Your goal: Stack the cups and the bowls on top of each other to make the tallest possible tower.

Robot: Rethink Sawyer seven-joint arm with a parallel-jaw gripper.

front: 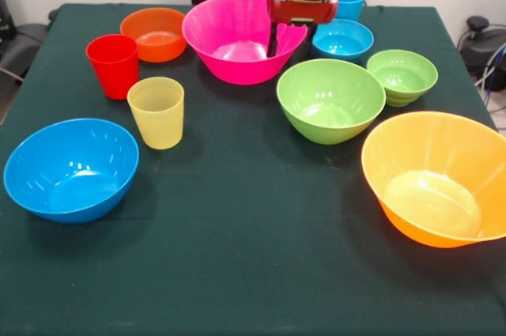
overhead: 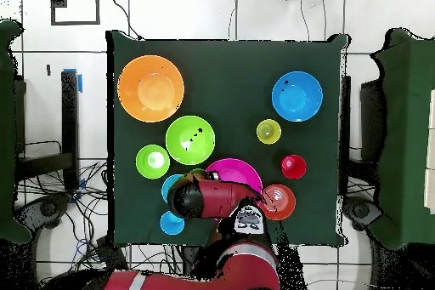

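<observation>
No writing is legible. Nearest: large yellow-orange bowl (front: 439, 178) and medium blue bowl (front: 71, 168), both empty. Mid-table: yellow cup (front: 156, 111), medium green bowl (front: 330, 100), red cup (front: 113, 66), small green bowl (front: 402, 77). Farthest: pink bowl (front: 237, 38), small orange bowl (front: 154, 34), small blue bowl (front: 342, 39), light blue cup (front: 349, 0). Nothing is stacked. The gripper (front: 291, 39) straddles the pink bowl's rim; whether it grasps cannot be told.

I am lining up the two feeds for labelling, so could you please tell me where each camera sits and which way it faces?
Front view: across the table from the robot, looking slightly down at the bowls and cups; only the end effector and lower arm show, over the pink bowl.
Overhead view: above the table, looking straight down; the red arm reaches in from the bottom edge.
Shared: the pink bowl, the large yellow-orange bowl and the yellow cup, turned half round between views.
</observation>
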